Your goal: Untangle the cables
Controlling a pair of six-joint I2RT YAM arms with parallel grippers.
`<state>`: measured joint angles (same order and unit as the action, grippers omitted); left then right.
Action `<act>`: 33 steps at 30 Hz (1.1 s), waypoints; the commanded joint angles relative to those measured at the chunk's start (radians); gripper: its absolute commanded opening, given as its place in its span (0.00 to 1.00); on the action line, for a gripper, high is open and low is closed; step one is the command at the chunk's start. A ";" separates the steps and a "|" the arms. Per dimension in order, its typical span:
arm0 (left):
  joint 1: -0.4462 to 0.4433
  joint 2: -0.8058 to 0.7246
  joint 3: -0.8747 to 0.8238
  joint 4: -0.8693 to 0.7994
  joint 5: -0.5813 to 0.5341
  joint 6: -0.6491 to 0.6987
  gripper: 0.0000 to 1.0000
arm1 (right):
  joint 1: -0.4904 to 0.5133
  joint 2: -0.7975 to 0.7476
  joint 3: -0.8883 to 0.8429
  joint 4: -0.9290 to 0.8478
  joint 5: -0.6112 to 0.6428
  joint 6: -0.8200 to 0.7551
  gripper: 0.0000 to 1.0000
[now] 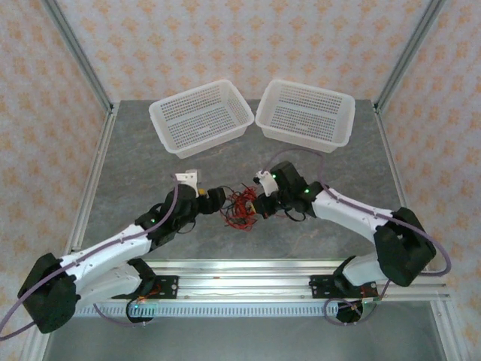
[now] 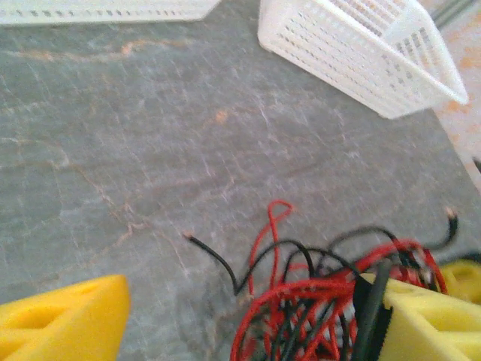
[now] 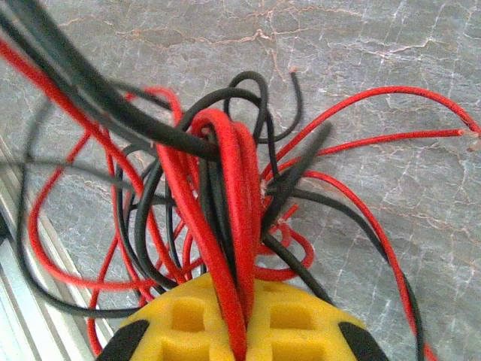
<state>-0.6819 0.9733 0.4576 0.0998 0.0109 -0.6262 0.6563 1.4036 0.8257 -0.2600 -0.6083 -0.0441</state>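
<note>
I have the cables (image 1: pixel 240 207) in one knot at the middle of the tabletop (image 1: pixel 143 173), between my two tools. They are a mix of thin red and black strands looping through each other.

My right tool (image 3: pixel 240 304) is clenched on the bundle. In its wrist view a couple of red strands run down into the seam between the yellow fingers (image 3: pixel 188 320), and black ones cross and wrap around them just above.

My left tool (image 2: pixel 248 301) is released, its own fingers (image 2: pixel 60 320) standing wide apart. The tangle sits between them, close against the right-hand one, and I see nothing pinched there.

A few loose ends stick out of the knot: a black tip over the bare grey surface, red tips fanning off to one side. No strand lies free of the rest.

I judge the task barely begun. Nothing is separated yet, and the whole job of drawing strands out one by one is left.

A white basket (image 1: pixel 214 139) and a second white basket (image 1: pixel 301 134) stand side by side at the far edge, well apart from the bundle.
</note>
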 commanded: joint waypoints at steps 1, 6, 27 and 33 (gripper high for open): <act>-0.045 -0.055 -0.071 0.066 0.049 0.015 0.83 | -0.045 0.031 0.045 -0.051 -0.077 -0.003 0.00; -0.101 -0.098 -0.145 0.100 0.060 -0.039 0.96 | -0.067 0.028 0.053 0.032 -0.041 0.148 0.00; -0.120 0.340 -0.125 0.651 0.184 -0.263 0.99 | -0.060 -0.142 -0.146 0.381 -0.062 0.428 0.00; -0.097 0.419 -0.108 0.771 0.171 -0.272 0.59 | -0.058 -0.157 -0.173 0.366 -0.086 0.411 0.00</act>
<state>-0.7952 1.3804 0.3279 0.7471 0.2058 -0.8959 0.5903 1.2720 0.6559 0.0624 -0.6628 0.3702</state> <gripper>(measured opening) 0.699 0.050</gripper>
